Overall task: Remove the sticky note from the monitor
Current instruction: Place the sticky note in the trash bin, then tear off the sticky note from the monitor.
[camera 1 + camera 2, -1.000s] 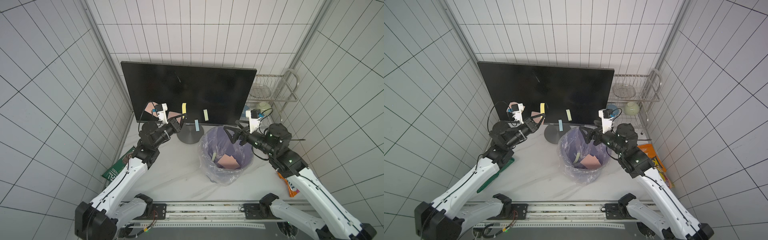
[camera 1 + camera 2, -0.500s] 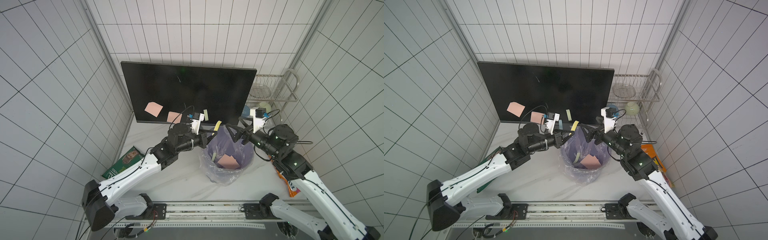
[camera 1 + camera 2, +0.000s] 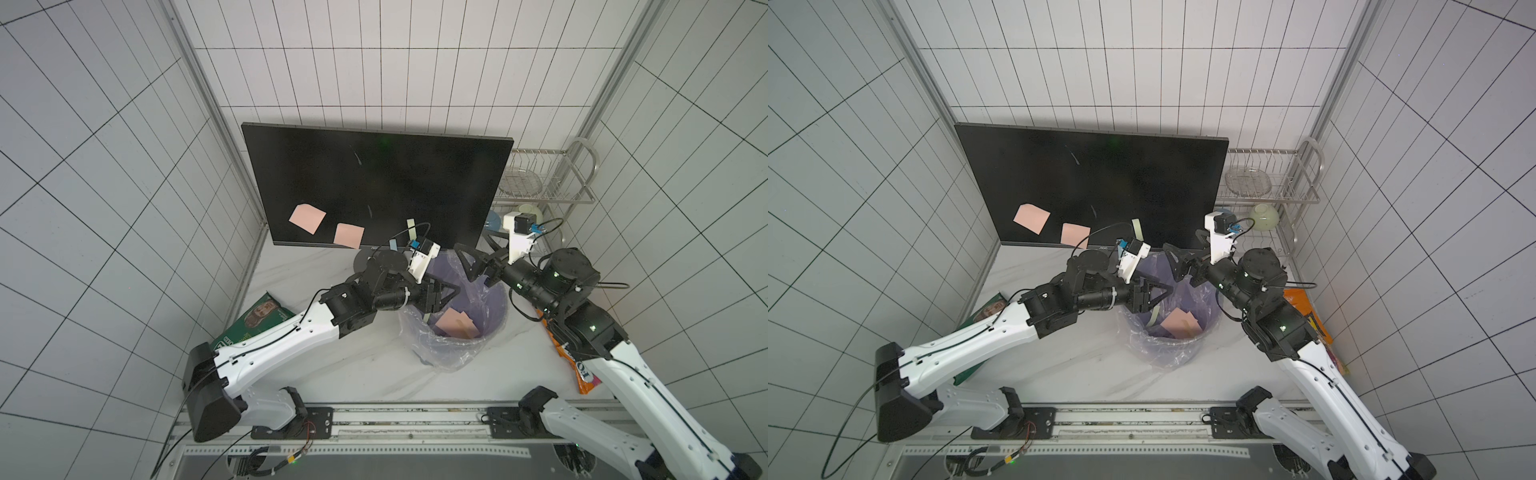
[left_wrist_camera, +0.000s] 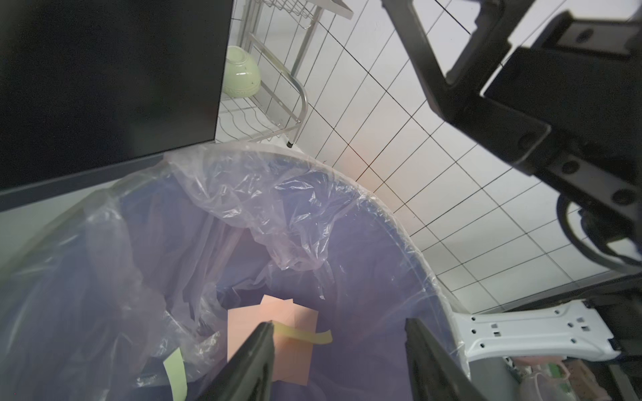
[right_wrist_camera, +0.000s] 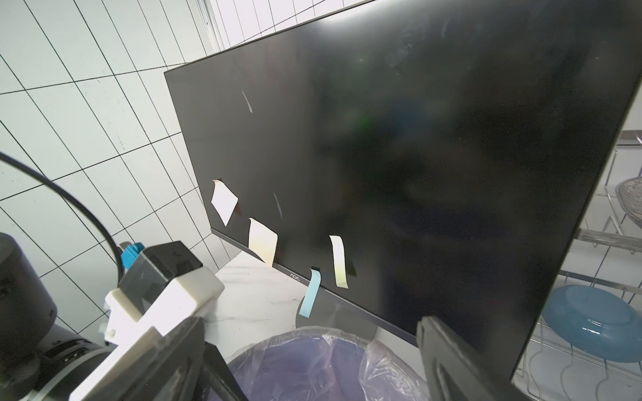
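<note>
1. Hanging over the open mouth of the bin (image 3: 451, 359), the left gripper (image 4: 339, 323) has its fingers spread wide, inside the line of the rim.
2. A yellow strip (image 4: 305, 335) shows at the tip of one finger. I cannot tell if it sticks there or lies on the pink sheets (image 4: 295, 314) at the bottom of the bin.
3. The monitor (image 3: 374, 183) stands at the back of the table (image 3: 374, 374), its bottom edge just behind the far rim of the bin.
4. Low on the screen are a pink note (image 3: 307, 217), a second pink note (image 3: 349, 235) and a pale strip (image 3: 410, 226). A blue strip (image 5: 311, 293) hangs past the bottom edge.
5. The right gripper (image 5: 311, 320) faces the screen with fingers wide and empty. It is near the bottom edge but apart from it, with a gap to the left gripper.
6. The table is bare between the bin and the rail (image 3: 395, 415). A green packet (image 3: 253, 316) lies at the left edge and an orange packet (image 3: 582, 374) at the right edge, each partly under an arm. A wire rack (image 3: 548, 178) fills the corner beside the monitor.
</note>
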Controlling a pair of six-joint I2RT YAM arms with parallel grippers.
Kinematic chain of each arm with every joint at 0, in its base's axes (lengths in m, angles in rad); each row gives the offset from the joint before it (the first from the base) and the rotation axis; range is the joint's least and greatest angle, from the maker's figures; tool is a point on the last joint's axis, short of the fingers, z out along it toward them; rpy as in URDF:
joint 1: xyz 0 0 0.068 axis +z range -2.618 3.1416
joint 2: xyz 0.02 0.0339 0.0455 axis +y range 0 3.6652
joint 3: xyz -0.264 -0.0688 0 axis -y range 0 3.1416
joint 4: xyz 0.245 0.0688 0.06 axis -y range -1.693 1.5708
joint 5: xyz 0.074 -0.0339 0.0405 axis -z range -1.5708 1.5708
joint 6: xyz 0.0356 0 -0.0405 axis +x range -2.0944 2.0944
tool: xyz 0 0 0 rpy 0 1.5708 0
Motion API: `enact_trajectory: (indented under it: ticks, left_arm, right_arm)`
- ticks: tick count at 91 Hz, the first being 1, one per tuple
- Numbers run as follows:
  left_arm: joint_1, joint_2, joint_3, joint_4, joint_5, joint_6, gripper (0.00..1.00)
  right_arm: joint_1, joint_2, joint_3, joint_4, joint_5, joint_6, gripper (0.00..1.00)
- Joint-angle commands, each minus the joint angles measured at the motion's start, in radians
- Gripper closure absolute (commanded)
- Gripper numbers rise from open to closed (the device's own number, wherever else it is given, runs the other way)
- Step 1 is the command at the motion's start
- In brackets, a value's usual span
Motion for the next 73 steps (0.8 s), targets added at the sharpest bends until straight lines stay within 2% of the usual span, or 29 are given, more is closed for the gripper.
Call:
enact_trajectory:
  ticks: [1,10,20,23,33,43,54,61,73]
  left_arm:
    - [0.016,-0.064,0.015,-0.031,-0.062,0.052,0.31]
    - [0.112,-0.128,0.011,-0.100,-0.051,0.034,0.27]
    - [0.251,-0.246,-0.052,-0.100,-0.052,0.031,0.12]
    - [0.319,-0.282,-0.073,-0.095,-0.056,0.024,0.10]
    - [0.546,-0.361,-0.142,-0.032,0.048,-0.057,0.09]
    - [0.735,-0.396,-0.224,0.058,0.114,-0.149,0.09]
    - [0.923,-0.401,-0.371,0.284,0.219,-0.351,0.09]
    - [0.979,-0.372,-0.442,0.454,0.275,-0.459,0.09]
    - [0.988,-0.332,-0.487,0.570,0.258,-0.500,0.09]
  right_arm:
    - [0.005,0.000,0.036,0.001,0.014,-0.013,0.01]
    - [0.005,0.002,0.033,0.001,0.005,-0.010,0.01]
    - [0.005,0.009,0.029,0.010,-0.014,-0.002,0.01]
    - [0.006,0.010,0.026,0.020,-0.019,0.003,0.01]
    - [0.006,0.019,0.018,0.044,-0.046,0.024,0.01]
    - [0.006,0.031,0.017,0.055,-0.057,0.034,0.01]
    - [0.006,0.038,0.011,0.066,-0.067,0.044,0.01]
    - [0.006,0.044,0.014,0.071,-0.077,0.047,0.01]
    - [0.008,0.048,0.015,0.077,-0.086,0.050,0.01]
